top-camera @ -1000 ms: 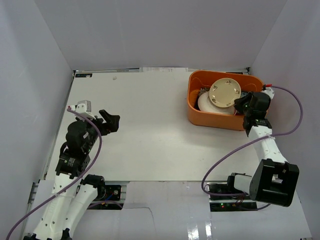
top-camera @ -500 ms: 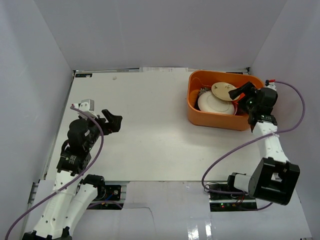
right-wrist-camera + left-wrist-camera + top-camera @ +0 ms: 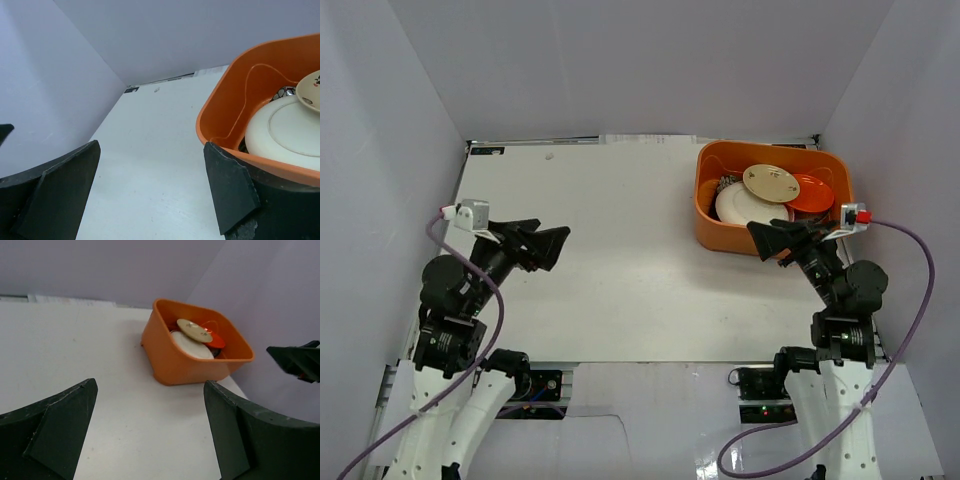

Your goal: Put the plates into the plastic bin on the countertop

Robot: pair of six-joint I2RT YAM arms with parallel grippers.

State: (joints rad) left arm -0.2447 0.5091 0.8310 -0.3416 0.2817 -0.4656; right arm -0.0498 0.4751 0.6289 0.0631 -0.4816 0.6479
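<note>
Both pairs of jaws stand wide apart and grip nothing: the right arm [image 3: 842, 288] hovers just below the plastic bin [image 3: 704, 200] at upper right, the left arm [image 3: 460, 285] sits well apart at mid-left. The plates lie piled in the bin, the cream plate [image 3: 770, 182] tilted atop a white plate [image 3: 742, 208] with the orange-red dish [image 3: 813, 193] beside them. I spot none out on the counter [image 3: 620, 260], so the job looks done, which would explain the empty arms.

The plastic bin [image 3: 725, 238], far right, is smooth, faintly glossy orange plastic. The cream plate [image 3: 770, 182] inside seems glazed, perhaps ceramic. The countertop [image 3: 620, 230] is smooth matt white. The right gripper [image 3: 151, 165] has matt black, slightly grainy fingers [image 3: 227, 192].
</note>
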